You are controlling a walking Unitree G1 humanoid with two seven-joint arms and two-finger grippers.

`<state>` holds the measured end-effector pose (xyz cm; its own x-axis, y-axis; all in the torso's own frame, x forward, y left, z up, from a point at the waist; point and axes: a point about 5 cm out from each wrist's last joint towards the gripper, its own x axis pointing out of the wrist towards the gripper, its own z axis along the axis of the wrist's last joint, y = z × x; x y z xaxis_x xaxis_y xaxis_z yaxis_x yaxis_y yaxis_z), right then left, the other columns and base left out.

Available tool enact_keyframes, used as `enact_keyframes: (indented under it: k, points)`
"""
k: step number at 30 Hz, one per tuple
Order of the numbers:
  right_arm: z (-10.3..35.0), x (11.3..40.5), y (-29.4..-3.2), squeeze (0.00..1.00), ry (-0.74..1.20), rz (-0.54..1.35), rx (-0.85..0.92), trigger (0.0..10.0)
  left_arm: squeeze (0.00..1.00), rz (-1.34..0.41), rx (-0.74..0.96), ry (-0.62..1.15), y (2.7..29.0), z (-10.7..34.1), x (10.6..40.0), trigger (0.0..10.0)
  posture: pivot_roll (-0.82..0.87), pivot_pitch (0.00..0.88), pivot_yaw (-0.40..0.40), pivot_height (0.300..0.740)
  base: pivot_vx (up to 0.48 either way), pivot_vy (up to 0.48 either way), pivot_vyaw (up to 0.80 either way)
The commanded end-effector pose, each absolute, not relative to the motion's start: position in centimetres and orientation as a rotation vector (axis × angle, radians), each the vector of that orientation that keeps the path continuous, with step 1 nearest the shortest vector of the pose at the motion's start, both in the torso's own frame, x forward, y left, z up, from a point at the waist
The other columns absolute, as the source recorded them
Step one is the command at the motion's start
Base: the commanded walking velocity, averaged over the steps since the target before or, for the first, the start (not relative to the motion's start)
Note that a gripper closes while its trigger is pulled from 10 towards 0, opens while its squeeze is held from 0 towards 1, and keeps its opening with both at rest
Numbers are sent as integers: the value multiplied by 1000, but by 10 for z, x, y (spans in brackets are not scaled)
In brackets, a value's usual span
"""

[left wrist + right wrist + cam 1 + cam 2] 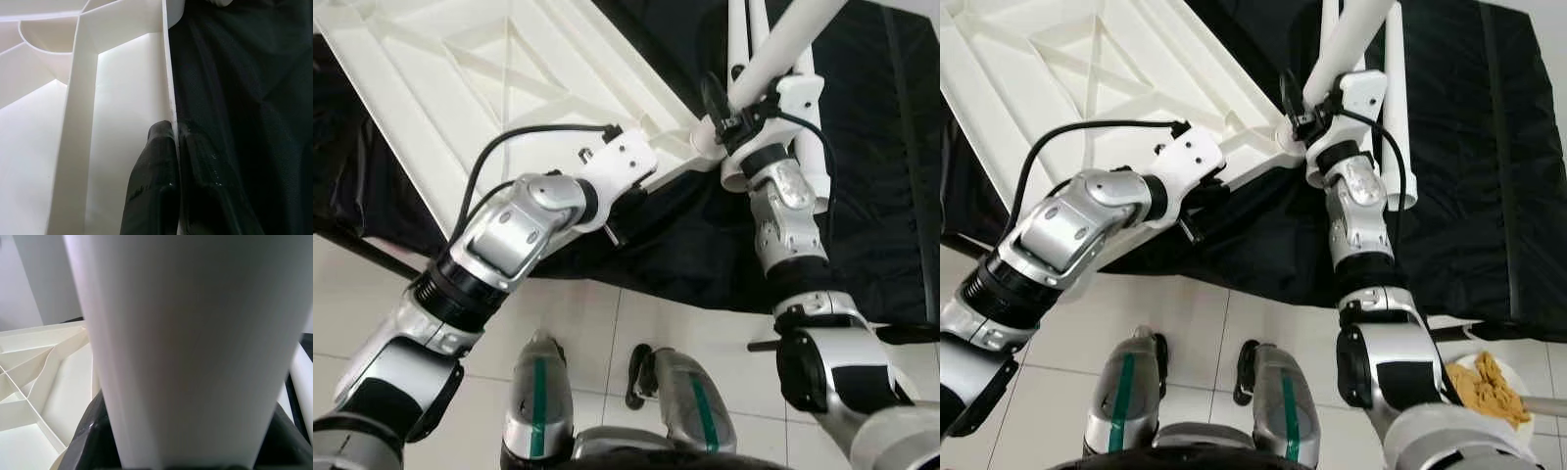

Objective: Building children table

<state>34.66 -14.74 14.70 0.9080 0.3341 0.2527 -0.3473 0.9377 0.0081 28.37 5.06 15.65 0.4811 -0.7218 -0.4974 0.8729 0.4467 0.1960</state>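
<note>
The white tabletop (499, 88) lies upside down on a black cloth (862, 176), with its ribs facing up. It fills the 10 o'clock part of the head view. Its near corner points toward 3 o'clock.

The left gripper (172, 161) is at the tabletop's near edge. In the left wrist view its two black fingers (151, 181) are pinched on the thin white rim, one on each side, so it is closed on the tabletop.

At 12 o'clock the right gripper (729, 113) is by the tabletop's corner. It holds a fat white table leg (783, 49) that leans up toward 1 o'clock. In the right wrist view the leg (190, 347) runs between the fingers, with black showing on both sides of it, so the gripper is wrapped around it.

More white legs (1396, 117) lie on the cloth at 1 o'clock, just past the right gripper.

Down at 6 o'clock the robot's two feet (607, 401) stand on a tiled floor (578, 323). At 5 o'clock in the right eye view there is a white plate (1489, 392) with something brown and crumpled on it.
</note>
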Motion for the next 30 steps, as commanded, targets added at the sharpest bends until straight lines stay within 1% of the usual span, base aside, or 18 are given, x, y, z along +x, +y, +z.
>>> enact_keyframes:
  k: [1,7,14,30]
  points:
    - [89,329,-152,0,7,340,88,10000,0,-1056,475,217,40,187,282,10000,167,100,-59,740,0,0,0]
    - [88,334,-150,0,43,327,71,10000,0,-1056,479,216,40,188,283,10000,168,96,-56,740,0,0,0]
    - [97,347,-146,0,81,329,62,10000,0,-1055,486,209,40,189,284,10000,173,91,-61,740,0,0,0]
    - [107,359,-139,0,100,343,26,10000,0,-1058,490,205,39,189,283,10000,177,81,-67,740,0,0,0]
